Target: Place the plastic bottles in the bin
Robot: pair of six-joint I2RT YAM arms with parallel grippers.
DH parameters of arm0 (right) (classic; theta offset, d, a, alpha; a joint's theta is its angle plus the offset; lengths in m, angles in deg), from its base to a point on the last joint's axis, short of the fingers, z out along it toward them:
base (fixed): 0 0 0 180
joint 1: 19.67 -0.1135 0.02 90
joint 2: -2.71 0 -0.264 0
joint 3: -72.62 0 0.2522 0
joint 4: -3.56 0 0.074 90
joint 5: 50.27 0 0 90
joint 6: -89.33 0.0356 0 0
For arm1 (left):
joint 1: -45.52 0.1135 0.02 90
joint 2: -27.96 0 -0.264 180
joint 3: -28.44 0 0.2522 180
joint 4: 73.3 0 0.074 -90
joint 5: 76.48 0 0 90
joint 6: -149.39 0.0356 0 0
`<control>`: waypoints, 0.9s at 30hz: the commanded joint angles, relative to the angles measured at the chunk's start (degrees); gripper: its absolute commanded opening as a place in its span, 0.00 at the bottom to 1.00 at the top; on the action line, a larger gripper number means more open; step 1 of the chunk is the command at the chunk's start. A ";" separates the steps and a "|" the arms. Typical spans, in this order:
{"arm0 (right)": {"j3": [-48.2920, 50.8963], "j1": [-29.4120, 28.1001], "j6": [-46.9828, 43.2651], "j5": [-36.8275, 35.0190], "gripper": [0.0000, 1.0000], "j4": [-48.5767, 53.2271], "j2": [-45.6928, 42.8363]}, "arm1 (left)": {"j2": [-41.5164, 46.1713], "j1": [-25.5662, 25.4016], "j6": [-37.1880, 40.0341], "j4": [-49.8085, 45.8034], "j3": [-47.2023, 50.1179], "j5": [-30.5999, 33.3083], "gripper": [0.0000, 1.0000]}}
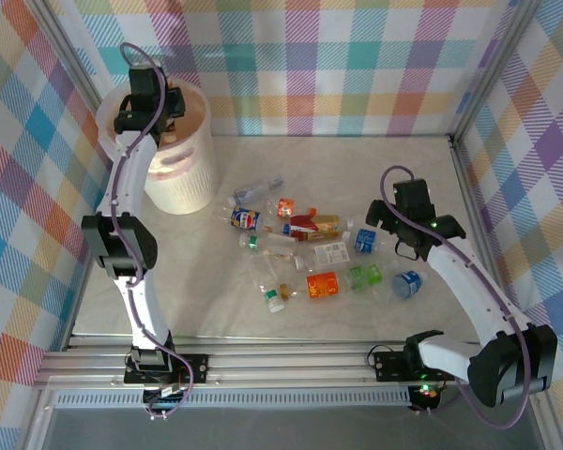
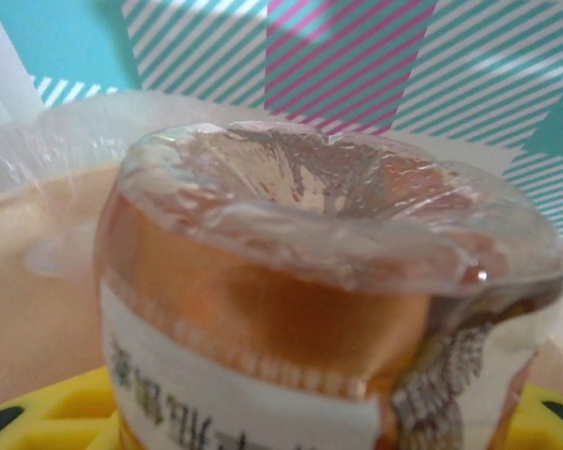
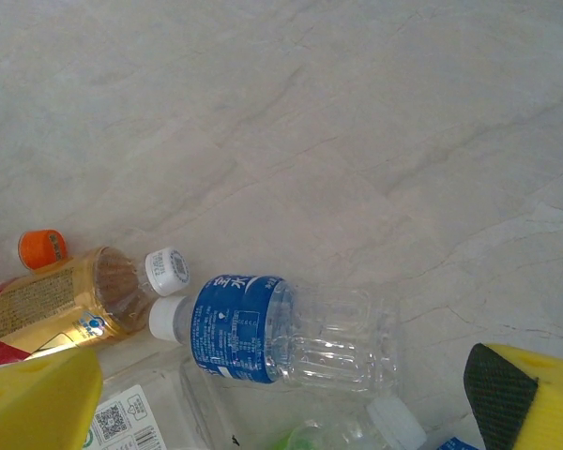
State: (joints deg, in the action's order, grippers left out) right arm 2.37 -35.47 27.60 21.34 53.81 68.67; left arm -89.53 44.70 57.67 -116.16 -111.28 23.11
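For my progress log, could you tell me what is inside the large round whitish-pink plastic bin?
The left claw holds an orange-labelled clear plastic bottle at the mouth of the bin. The arm covers its bottom, so anything there cannot be seen.

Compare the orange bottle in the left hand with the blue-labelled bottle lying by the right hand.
The orange bottle is clamped in the left hand over the bin; the blue-labelled bottle lies loose on the table. Its label is orange and white, the other's blue. The blue-labelled bottle shows a white cap; the orange bottle's is hidden. Both are clear plastic.
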 commanded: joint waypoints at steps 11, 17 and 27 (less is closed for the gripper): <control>-2.22 -0.28 -0.68 1.69 1.00 2.35 1.89 | -1.81 1.17 -1.93 -2.49 2.94 -1.39 0.48; -2.57 -0.24 -0.85 1.52 1.00 2.99 2.32 | -3.59 1.43 -2.63 -3.72 3.29 -2.09 0.48; -3.79 -0.29 -0.67 2.13 1.00 3.58 4.20 | -6.41 1.67 -3.00 -5.56 3.34 -2.29 0.54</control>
State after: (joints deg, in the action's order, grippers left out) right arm 0.68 -35.47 27.32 22.74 56.13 72.27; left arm -95.10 45.35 55.51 -120.29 -108.11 21.51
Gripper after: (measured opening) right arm 0.997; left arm 0.544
